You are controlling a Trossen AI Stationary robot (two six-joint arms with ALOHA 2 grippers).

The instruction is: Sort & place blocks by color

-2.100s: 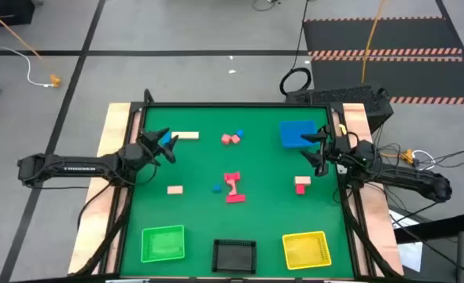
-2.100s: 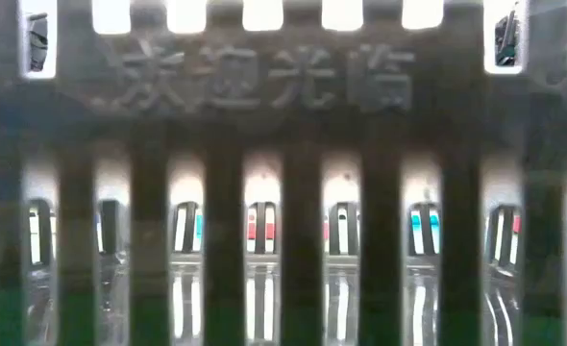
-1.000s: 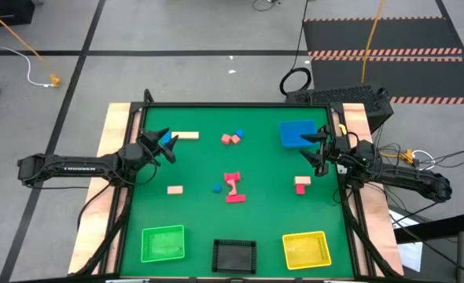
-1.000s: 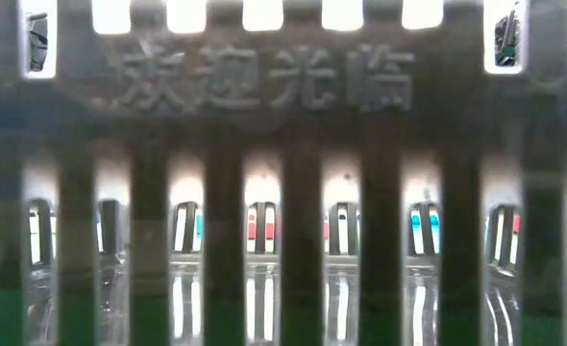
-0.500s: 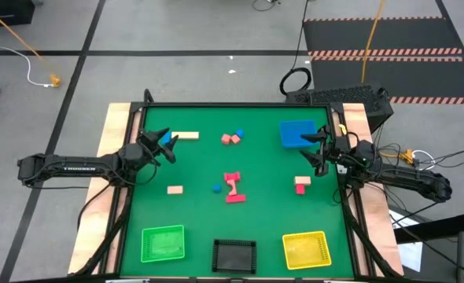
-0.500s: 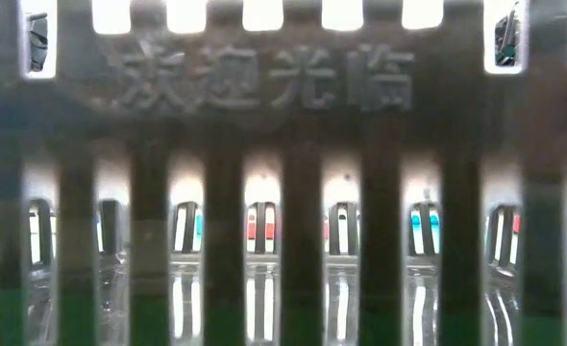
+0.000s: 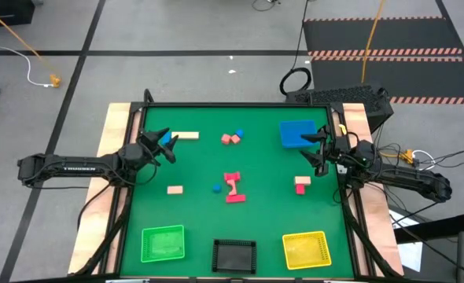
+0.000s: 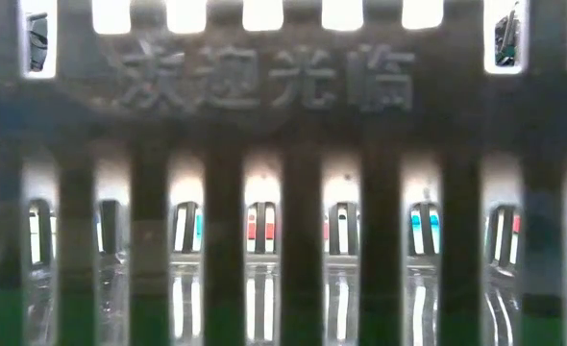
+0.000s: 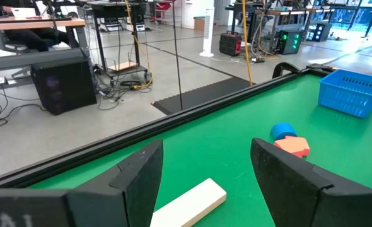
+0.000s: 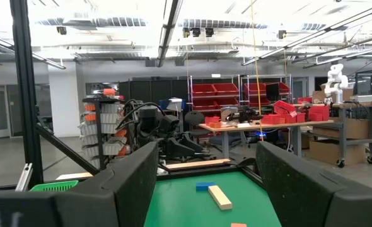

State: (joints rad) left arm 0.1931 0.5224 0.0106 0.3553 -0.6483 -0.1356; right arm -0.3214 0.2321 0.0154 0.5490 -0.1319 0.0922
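Blocks lie scattered on the green table. A tan bar and a blue block lie by my left gripper, which stands open at the left side and touches nothing. Pink blocks with a blue one lie far centre. Pink shapes, a small blue block and a tan block lie mid-table. A pink block lies near my right gripper, open at the right side. The left wrist view shows the tan bar below the open fingers.
A blue tray stands far right, next to the right gripper. Green, black and yellow mesh trays line the near edge. The black tray's wall fills the low view. A raised black rim borders the table.
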